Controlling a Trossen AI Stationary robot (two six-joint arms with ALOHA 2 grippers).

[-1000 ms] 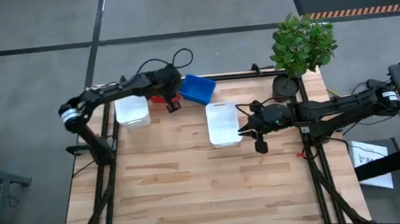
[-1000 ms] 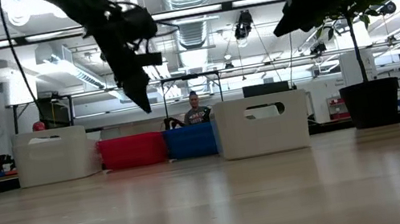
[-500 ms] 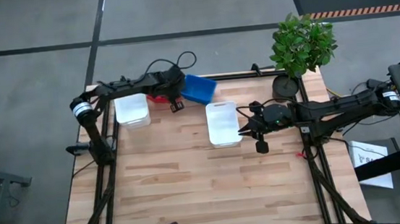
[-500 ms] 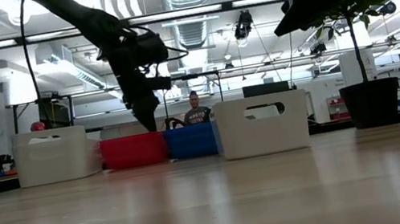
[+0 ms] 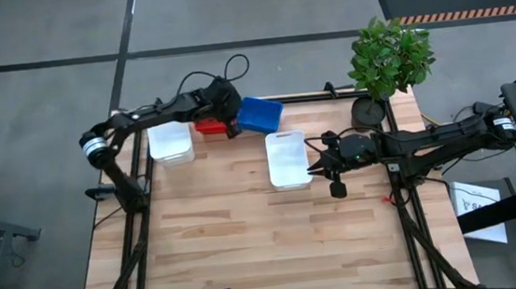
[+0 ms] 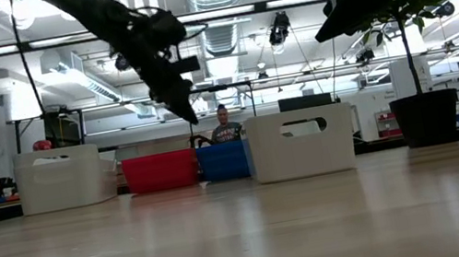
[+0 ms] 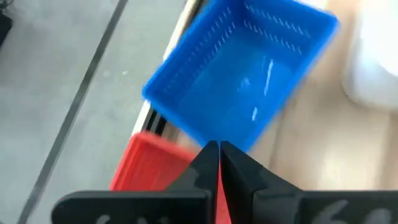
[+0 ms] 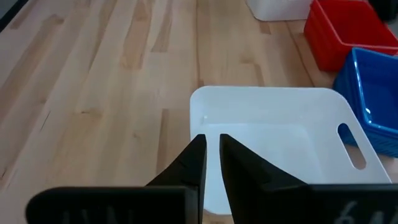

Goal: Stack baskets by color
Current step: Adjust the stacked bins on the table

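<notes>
At the table's far edge, a red basket and a blue basket sit side by side. One white basket stands to their left and another white basket nearer the middle. My left gripper is shut and hangs in the air above the gap between red and blue, clear of their rims in the low view. My right gripper hovers high over the middle white basket's right rim, its fingers nearly together with nothing between them.
A potted plant in a black pot stands at the far right corner. Bare wooden tabletop stretches across the whole near half. A person sits in the room behind the table.
My left gripper dipped down to the red basket's rim, swung toward the table's right, and then rose clear, staying shut. The red basket has slid a little to the right against the blue one. The blue basket has turned slightly and shifted right.
</notes>
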